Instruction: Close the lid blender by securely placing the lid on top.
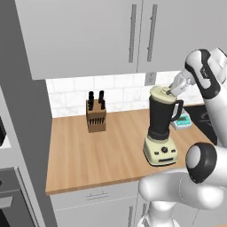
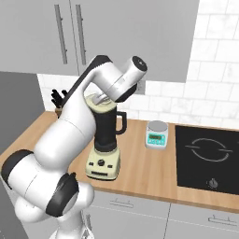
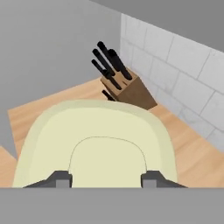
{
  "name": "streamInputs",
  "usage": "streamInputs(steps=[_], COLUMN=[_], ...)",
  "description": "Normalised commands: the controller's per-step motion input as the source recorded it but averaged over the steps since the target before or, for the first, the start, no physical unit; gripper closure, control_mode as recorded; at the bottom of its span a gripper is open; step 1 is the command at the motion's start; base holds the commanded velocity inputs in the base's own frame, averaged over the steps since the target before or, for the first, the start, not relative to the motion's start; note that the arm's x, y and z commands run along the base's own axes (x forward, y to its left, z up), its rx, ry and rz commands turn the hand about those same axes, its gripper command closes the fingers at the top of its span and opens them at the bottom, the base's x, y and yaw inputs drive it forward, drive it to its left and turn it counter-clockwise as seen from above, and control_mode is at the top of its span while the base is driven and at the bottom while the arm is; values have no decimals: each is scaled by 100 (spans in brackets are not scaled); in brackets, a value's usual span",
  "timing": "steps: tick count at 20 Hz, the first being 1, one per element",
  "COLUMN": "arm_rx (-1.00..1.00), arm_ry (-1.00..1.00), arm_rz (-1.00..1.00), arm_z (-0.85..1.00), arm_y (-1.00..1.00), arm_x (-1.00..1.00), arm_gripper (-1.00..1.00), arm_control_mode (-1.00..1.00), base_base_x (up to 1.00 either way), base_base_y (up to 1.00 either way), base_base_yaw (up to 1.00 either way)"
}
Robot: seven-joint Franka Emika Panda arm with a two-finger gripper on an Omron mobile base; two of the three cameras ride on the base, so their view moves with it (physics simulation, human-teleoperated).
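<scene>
The lid (image 3: 96, 144) is pale cream-yellow, the blender (image 1: 161, 128) has a dark jar on a cream base with black controls, the knife block (image 1: 95, 116) is brown wood, and the scale (image 2: 157, 134) looks teal-and-white.

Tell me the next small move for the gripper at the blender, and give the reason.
Probably open the fingers and lift straight up. The lid already sits on the mouth of the blender jar, seemingly level, and the gripper has its fingertips either side of the raised centre knob. Whether it is fully seated is hard to tell, so a light downward press first may be wise.
</scene>
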Motion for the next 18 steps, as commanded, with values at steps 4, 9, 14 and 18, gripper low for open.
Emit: streamInputs(steps=[4, 9, 14, 18], arm_rx=[-6, -5, -11, -12], arm_ry=[0, 0, 7, 8], arm_rz=[0, 0, 0, 0], arm_z=[-18, 0, -9, -2], arm_y=[-3, 1, 0, 1], arm_x=[-13, 0, -2, 0], arm_gripper=[100, 100, 100, 100], arm_control_mode=[-100, -100, -100, -100], base_base_x=[0, 0, 0, 0], base_base_y=[0, 0, 0, 0], base_base_yaw=[0, 0, 0, 0])
